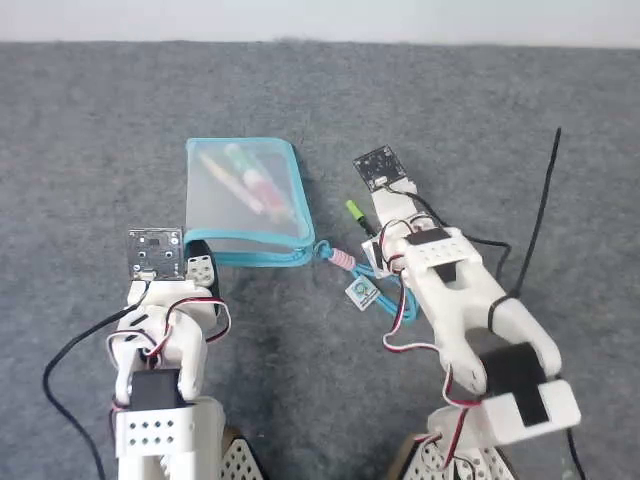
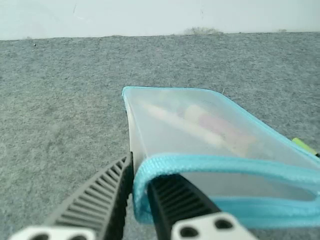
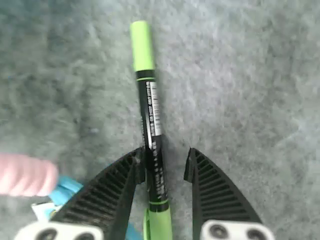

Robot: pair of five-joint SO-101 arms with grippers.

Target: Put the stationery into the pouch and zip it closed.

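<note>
A translucent pouch (image 1: 245, 195) with teal trim lies on the grey carpet, with several pens inside it (image 2: 200, 125). My left gripper (image 2: 140, 175) is shut on the pouch's teal edge at its near left corner (image 1: 205, 262). A black marker with a lime-green cap (image 3: 150, 120) lies on the carpet right of the pouch (image 1: 355, 212). My right gripper (image 3: 165, 157) is open and low over the marker's near half, one finger on each side, and the marker rests against one finger (image 3: 135, 172).
A pink coiled charm (image 1: 342, 260) and a teal cord with a small tag (image 1: 362, 292) trail from the pouch's near right corner, just beside the right arm. Bare grey carpet (image 1: 480, 120) stretches all around, up to a white wall at the back.
</note>
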